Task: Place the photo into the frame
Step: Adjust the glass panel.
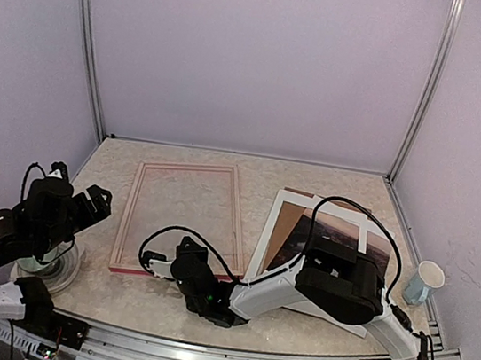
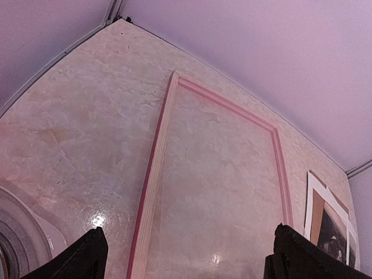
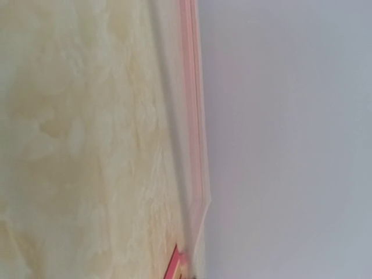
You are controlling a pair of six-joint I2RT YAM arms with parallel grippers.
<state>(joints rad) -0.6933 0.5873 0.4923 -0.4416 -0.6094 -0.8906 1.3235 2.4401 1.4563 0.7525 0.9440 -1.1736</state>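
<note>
Thin rectangular pink-red picture frame (image 1: 190,167) lies flat on beige marbled table (image 1: 348,182), centre-left. R gripper (image 1: 152,266) sits at frame's near rail, jaws together; can't tell if it nips the rail. Dark reddish-brown rectangular photo print (image 1: 298,233) lies just R of frame, partly under R arm (image 1: 342,288), well apart from that gripper. L gripper (image 2: 190,229) spread wide, empty, near frame's L rail.
</note>
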